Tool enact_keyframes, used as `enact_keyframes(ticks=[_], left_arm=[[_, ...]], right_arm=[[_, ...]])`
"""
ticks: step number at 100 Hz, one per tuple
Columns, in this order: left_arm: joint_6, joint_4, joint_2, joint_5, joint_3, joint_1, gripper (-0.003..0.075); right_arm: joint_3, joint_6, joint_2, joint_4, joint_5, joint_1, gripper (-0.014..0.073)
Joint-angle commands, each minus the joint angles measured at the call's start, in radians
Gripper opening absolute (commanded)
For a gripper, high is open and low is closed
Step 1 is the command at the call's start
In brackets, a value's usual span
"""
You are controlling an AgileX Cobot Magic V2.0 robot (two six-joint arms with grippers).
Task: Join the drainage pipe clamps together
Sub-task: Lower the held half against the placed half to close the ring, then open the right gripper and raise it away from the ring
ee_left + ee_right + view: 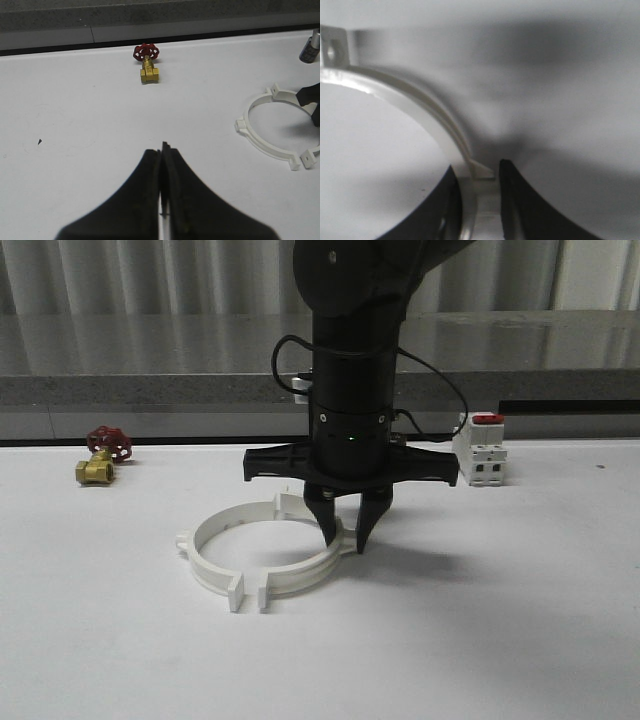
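Note:
Two white drainage pipe clamps lie on the white table as a ring. The left half [203,554] and the right half [300,578] have their front end tabs a small gap apart. My right gripper [345,532] hangs straight down over the right half, closed on it. Its fingers straddle that half's wall [420,102] at a side lug [482,171]. My left gripper [164,148] is shut with nothing in it and hovers over bare table. The left half [260,145] sits well off to its side.
A brass valve with a red handwheel [100,455] [147,62] sits at the back left. A white breaker with a red top [480,450] stands at the back right. A grey ledge [150,390] runs behind the table's far edge.

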Motion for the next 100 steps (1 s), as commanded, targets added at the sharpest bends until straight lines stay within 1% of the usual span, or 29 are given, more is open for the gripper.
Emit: enact_keyframes(ticks=[1,18,64,73,83,100], left_arm=[[-0.002,-0.013,0.002,-0.072,-0.027,0.002,-0.0021],[-0.002,-0.013,0.002,-0.072,-0.027,0.002,-0.0021],[-0.002,-0.013,0.002,-0.072,-0.027,0.002,-0.0021],[-0.002,-0.013,0.002,-0.072,-0.027,0.002,-0.0021],[-0.002,-0.013,0.002,-0.072,-0.027,0.002,-0.0021],[-0.002,-0.013,0.002,-0.072,-0.027,0.002,-0.0021]], right_arm=[[-0.031,0.006,-0.058,-0.008,-0.026,0.003,0.0070],[-0.031,0.006,-0.058,0.014,-0.049,0.003,0.0070],[-0.031,0.006,-0.049,0.031,-0.050,0.003,0.0076],[-0.031,0.006,-0.041,0.043,-0.051,0.003,0.0104],[-0.031,0.006,-0.036,0.049,-0.054,0.003,0.0160],[-0.031,0.006,-0.036,0.049,-0.069,0.003,0.0299]])
